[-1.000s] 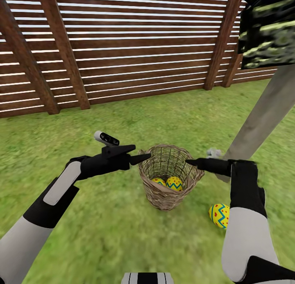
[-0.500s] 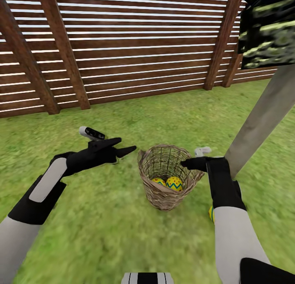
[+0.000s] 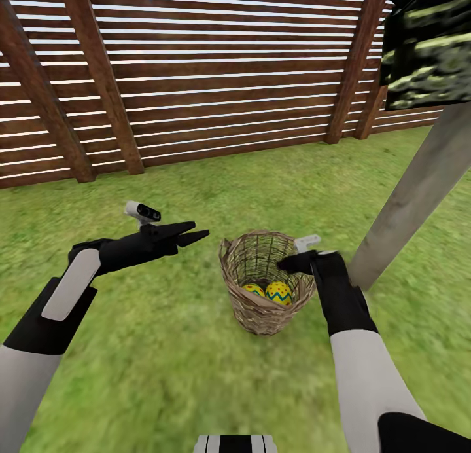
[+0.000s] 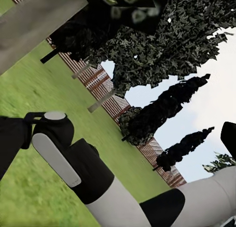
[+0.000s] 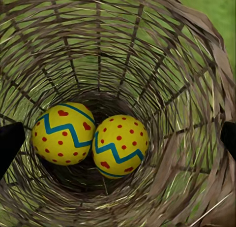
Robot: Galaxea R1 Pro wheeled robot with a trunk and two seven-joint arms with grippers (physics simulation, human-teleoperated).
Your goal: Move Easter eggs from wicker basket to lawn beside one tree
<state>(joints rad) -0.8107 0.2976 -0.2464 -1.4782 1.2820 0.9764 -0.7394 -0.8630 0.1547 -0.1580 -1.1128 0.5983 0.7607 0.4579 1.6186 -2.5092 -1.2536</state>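
The wicker basket (image 3: 265,289) stands on the lawn (image 3: 163,348) with two yellow Easter eggs in it, one (image 3: 254,289) beside the other (image 3: 279,293). The right wrist view looks straight down into the basket (image 5: 196,64) at both eggs, one (image 5: 63,133) touching the other (image 5: 119,145). My right gripper (image 3: 288,264) hangs open over the basket's mouth, above the eggs and holding nothing. My left gripper (image 3: 199,231) is open and empty, off to the basket's left. The third egg is hidden. The tree's pale trunk (image 3: 409,201) rises just right of the basket.
A brown slatted fence (image 3: 196,80) closes off the lawn behind. The dark leaf canopy (image 3: 425,47) hangs at the upper right. In the left wrist view I see my right arm (image 4: 93,173), the trunk (image 4: 34,20) and dark cypress trees (image 4: 167,106).
My left arm drew back to the left, away from the basket. My right gripper moved left over the basket's mouth, and its forearm now covers the egg that lay on the grass.
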